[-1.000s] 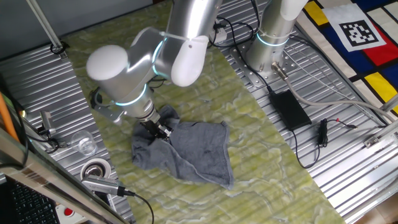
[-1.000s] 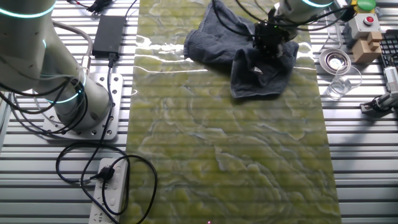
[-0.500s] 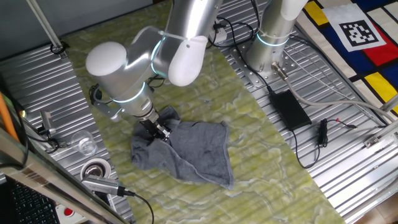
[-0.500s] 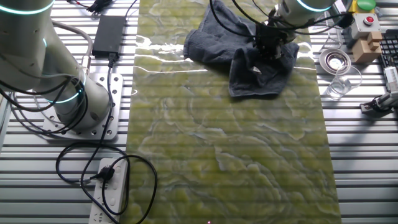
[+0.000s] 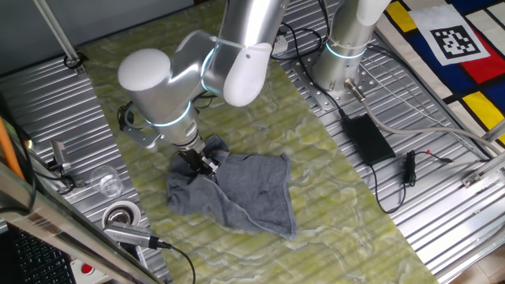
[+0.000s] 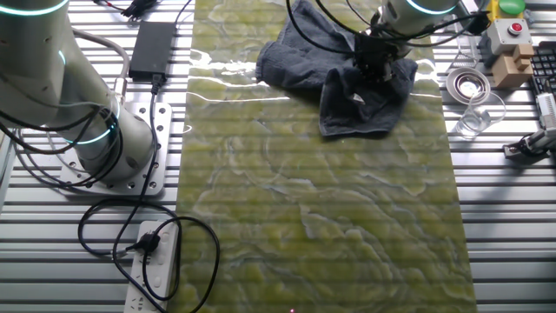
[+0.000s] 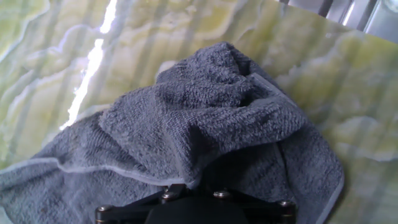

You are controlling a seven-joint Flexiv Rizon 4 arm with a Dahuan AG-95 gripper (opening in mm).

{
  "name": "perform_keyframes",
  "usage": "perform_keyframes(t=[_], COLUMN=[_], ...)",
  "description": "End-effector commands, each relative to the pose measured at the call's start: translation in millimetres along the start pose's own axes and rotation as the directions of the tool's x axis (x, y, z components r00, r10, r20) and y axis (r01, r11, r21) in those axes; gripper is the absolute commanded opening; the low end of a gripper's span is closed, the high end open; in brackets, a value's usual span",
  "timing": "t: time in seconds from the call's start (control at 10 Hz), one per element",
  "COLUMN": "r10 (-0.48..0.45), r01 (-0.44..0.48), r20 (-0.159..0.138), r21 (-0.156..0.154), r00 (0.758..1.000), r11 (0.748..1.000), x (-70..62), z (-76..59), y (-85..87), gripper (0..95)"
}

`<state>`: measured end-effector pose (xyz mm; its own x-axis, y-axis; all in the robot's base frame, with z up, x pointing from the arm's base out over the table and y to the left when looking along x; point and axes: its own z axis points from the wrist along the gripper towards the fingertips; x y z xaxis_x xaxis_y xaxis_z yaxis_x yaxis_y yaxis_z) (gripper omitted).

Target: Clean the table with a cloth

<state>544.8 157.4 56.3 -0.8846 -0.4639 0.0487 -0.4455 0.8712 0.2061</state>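
The blue-grey cloth lies rumpled on the yellow-green marbled table, near its edge by the ribbed metal panel. My gripper points down into the cloth's bunched corner and is shut on it. In the other fixed view the gripper stands over the fold of the cloth at the far end of the table. The hand view shows the cloth gathered up into a ridge that runs to the gripper. The fingertips are buried in the fabric.
A clear glass and a tape roll stand on the metal panel beside the cloth. A second arm's base and a black power adapter with cables lie on the opposite side. A power strip sits near that base.
The arm's big joint housing has swung slightly to the right over the table. The gripper has stayed on the cloth, whose lower fold has shifted only a little.
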Motion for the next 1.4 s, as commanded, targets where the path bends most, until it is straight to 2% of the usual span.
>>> perform_keyframes(t=[0.1, 0.4, 0.7, 0.9, 1.1, 1.3, 1.4], r10=[-0.032, -0.026, 0.050, 0.067, 0.060, 0.061, 0.054], r01=[0.032, 0.026, -0.050, -0.067, -0.060, -0.061, -0.054], r20=[-0.003, -0.003, -0.006, -0.005, -0.008, 0.001, 0.006], r21=[-0.002, -0.004, 0.008, 0.010, 0.012, 0.016, 0.017], r00=[0.999, 1.000, 0.999, 0.998, 0.998, 0.998, 0.999], r11=[0.999, 1.000, 0.999, 0.998, 0.998, 0.998, 0.998], x=[-0.8, -0.8, -0.8, -0.8, -0.8, -0.8, 2.8], z=[-0.1, -0.1, -0.1, -0.1, -0.1, -0.1, -2.2], y=[0.2, 0.2, 0.2, 0.2, 0.2, 0.2, -5.6], gripper=[0.0, 0.0, 0.0, 0.0, 0.0, 0.0, 0.0])
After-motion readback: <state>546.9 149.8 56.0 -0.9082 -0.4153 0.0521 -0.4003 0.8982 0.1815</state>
